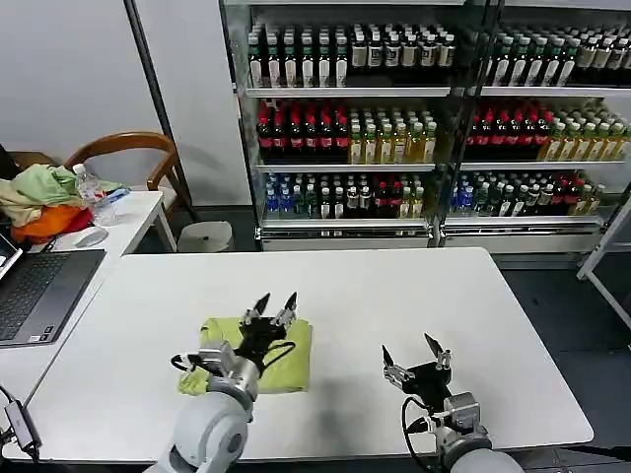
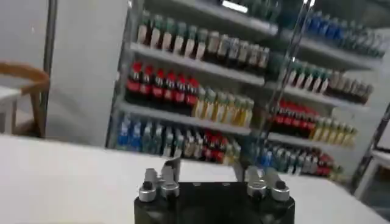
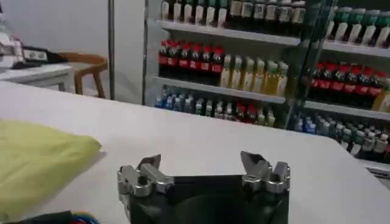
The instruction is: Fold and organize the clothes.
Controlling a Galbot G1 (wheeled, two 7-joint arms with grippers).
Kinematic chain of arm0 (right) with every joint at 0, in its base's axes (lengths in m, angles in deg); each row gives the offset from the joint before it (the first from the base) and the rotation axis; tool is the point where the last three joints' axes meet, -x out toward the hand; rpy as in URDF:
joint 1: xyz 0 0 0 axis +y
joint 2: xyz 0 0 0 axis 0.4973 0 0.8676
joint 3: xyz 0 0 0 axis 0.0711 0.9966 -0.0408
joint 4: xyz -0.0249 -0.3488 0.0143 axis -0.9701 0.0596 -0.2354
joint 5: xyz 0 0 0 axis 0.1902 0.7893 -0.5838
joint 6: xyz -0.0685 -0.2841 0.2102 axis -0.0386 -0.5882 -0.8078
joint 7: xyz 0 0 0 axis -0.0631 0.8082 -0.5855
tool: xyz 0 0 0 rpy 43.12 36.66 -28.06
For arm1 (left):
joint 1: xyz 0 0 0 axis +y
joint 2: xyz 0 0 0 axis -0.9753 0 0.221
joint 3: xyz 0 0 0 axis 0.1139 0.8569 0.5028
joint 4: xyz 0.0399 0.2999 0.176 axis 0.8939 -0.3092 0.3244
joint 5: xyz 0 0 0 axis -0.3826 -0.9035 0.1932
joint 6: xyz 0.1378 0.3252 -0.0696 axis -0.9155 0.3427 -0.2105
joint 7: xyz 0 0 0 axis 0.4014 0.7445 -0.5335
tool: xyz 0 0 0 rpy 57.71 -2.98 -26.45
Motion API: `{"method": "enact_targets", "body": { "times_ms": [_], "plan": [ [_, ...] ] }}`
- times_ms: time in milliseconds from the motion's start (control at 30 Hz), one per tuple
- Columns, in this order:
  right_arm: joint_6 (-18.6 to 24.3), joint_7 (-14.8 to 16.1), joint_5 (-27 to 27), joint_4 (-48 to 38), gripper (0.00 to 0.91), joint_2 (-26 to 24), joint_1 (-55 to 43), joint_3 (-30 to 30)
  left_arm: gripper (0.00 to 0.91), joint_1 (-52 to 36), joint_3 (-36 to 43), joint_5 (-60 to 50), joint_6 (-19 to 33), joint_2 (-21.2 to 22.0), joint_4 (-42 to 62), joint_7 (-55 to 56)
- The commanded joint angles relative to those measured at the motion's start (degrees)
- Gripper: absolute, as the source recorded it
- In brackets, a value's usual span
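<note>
t-shirt [image 1: 286,367] lies as a compact folded square on the white table [image 1: 394,296] near its front edge, so folding looks done; left gripper [image 1: 275,303] raised over it and right gripper [image 1: 413,353] beside it, both spread wide and empty, apparently released.

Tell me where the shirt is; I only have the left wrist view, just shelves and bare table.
Observer: The shirt lies folded into a compact rectangle on the white table, directly under the left gripper.
Operator: Report the left fingers.
Observer: Open, tips apart above the shirt, holding nothing.
Operator: Give me the right arm.
Observer: The right gripper hovers open over bare table, to the right of the shirt and apart from it.
Operator: Name anything else nearby.
Observer: A laptop sits on the side table at the robot's left.
</note>
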Motion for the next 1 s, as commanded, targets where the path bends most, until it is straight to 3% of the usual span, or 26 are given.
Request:
{"method": "enact_targets", "body": {
  "times_ms": [33,67,233,400,633,1000],
  "plan": [
    [-1.6,3.0,-8.0,-6.1,0.907,4.7,-9.8,5.1,0.907,8.7,-22.7,-16.2,18.2,-10.5,4.5,-15.8],
    [-3.2,2.6,-11.8,-6.8,0.907,5.6,-10.6,6.1,0.907,10.5,-24.2,-15.9,18.2,-10.8,4.8,-15.7],
    [-9.1,1.2,-20.4,-11.0,0.907,9.4,-15.2,12.0,0.907,13.8,-25.6,-15.3,20.1,-10.2,5.1,-15.4],
    [-9.9,0.2,-28.2,-14.6,0.907,11.2,-17.9,16.0,0.907,13.1,-24.7,-15.4,20.0,-9.0,5.5,-15.4],
    [-9.9,0.6,-32.5,-17.7,0.907,12.3,-20.2,18.3,0.907,12.7,-23.9,-16.0,19.9,-8.2,6.5,-15.4],
    [-9.9,-0.1,-36.1,-20.3,0.907,12.2,-21.4,17.0,0.907,13.2,-23.3,-16.6,20.2,-7.4,7.0,-15.4]
  ]
}}
